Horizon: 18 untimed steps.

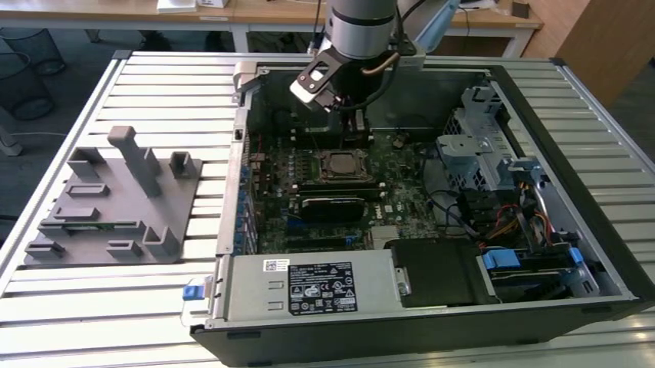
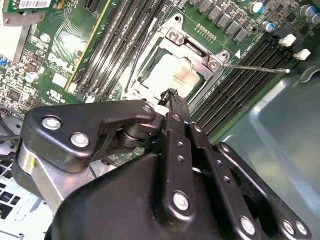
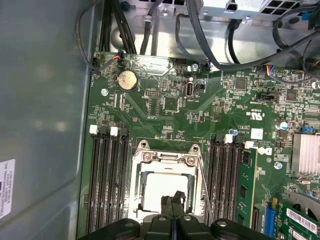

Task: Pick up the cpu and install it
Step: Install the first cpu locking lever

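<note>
The cpu lies flat in the metal-framed motherboard socket, its silvery top showing through the frame in both wrist views. In the exterior view the socket sits mid-board inside the open computer case. My gripper hangs just above the cpu's edge with its two dark fingers pressed together, shut with nothing between them. In the first wrist view the gripper shows over the socket's near side. A thin metal lever sticks out from the socket frame.
Memory slots flank the socket, with one green module fitted. The grey fixture tray stands on the slatted table at the exterior view's left. A power supply, drive cage and cables crowd the case.
</note>
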### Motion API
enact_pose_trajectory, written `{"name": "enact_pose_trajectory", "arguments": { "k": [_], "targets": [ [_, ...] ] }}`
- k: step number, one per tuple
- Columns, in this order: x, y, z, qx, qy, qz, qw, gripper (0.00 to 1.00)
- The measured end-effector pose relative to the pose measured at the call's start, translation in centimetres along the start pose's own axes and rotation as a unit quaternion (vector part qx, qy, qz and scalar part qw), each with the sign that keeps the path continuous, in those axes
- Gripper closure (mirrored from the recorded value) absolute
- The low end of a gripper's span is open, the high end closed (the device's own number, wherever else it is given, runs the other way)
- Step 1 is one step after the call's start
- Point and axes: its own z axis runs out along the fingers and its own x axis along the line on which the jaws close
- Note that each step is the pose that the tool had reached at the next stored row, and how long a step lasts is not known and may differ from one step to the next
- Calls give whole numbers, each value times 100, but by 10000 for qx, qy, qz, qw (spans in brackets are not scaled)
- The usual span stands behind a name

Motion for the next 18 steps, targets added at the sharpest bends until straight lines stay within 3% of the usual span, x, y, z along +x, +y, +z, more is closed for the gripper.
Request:
{"name": "enact_pose_trajectory", "arguments": {
  "k": [18],
  "targets": [
    [-4,2,-201,0,4,0,10000,89]
  ]
}}
